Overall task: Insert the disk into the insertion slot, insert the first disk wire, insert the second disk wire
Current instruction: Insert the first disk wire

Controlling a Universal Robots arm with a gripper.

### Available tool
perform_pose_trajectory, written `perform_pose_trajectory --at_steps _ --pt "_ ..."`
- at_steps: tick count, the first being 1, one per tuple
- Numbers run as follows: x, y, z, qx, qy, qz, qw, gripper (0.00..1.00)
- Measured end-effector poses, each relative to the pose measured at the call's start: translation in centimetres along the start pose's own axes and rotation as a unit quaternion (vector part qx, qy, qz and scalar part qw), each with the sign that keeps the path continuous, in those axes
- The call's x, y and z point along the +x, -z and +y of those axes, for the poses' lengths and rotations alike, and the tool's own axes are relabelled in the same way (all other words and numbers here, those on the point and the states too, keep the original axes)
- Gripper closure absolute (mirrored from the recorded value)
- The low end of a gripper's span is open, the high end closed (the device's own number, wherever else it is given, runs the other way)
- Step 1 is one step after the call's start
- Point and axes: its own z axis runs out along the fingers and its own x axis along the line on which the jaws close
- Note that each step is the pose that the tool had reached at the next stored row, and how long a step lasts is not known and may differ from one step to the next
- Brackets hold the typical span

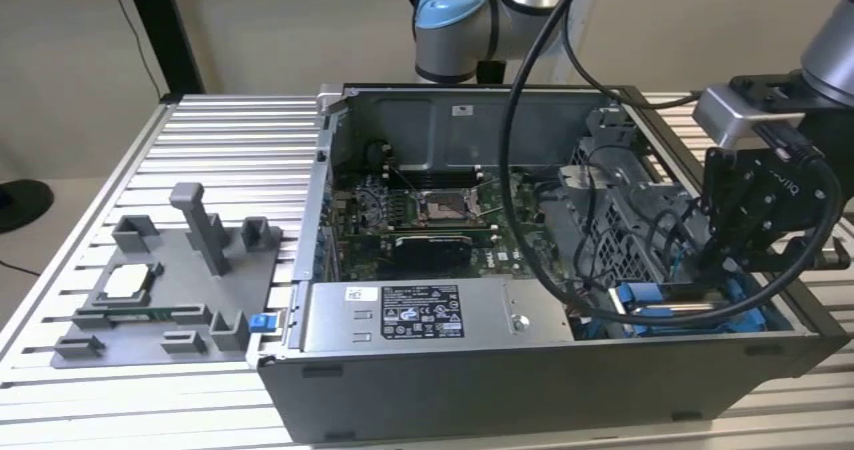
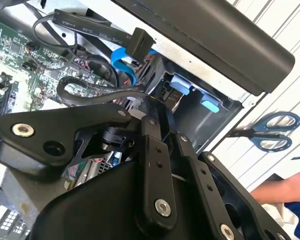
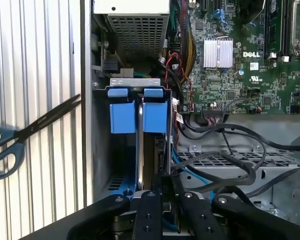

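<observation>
Near the corner of the computer case (image 1: 534, 380) at the exterior view's right, the gripper (image 1: 731, 270) hangs just above the slot (image 3: 101, 150). The disk (image 3: 154, 117) sits inside it, seemingly most of the way in. The jaws are closed, not spread. A black wire plug (image 2: 140, 42) dangles free, so both wires look not yet connected.

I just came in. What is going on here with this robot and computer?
A robot arm works inside an open computer case. Its gripper hangs over the insertion slot in a corner of the case, where the blue-framed disk sits. How deep it sits I cannot tell. Black cables lie loose beside the slot; scissors lie on the table outside.
</observation>
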Motion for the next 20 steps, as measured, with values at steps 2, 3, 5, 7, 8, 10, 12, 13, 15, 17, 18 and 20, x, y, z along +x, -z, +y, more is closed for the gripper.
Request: perform_pose_trajectory --at_steps 2,3,5,7,8,10,12,13,15,17,18,20 --pt "0.10 -0.06 -0.01 0.0000 -0.004 -0.0001 1.0000 1.00" --pt "0.13 -0.10 -0.01 0.0000 -0.006 -0.0001 1.0000 1.00" --pt "0.13 -0.20 -0.01 0.0001 -0.010 -0.0002 0.9999 1.00" --pt "0.14 -0.28 -0.01 0.0001 -0.014 -0.0002 0.9999 1.00" --pt "0.15 -0.31 -0.01 0.0001 -0.015 -0.0002 0.9999 1.00" --pt "0.14 -0.37 -0.01 0.0001 -0.017 -0.0003 0.9998 1.00" --pt "0.15 -0.42 -0.01 0.0001 -0.020 -0.0003 0.9998 1.00" --pt "0.16 -0.45 -0.02 0.0001 -0.021 -0.0004 0.9998 1.00" --pt "0.16 -0.50 -0.02 0.0001 -0.023 -0.0004 0.9997 1.00" --pt "0.16 -0.55 -0.03 0.0001 -0.024 -0.0005 0.9997 1.00" --pt "0.15 -0.56 -0.03 0.0001 -0.024 -0.0005 0.9997 1.00" --pt "0.16 -0.59 -0.05 0.0002 -0.025 -0.0005 0.9997 1.00"
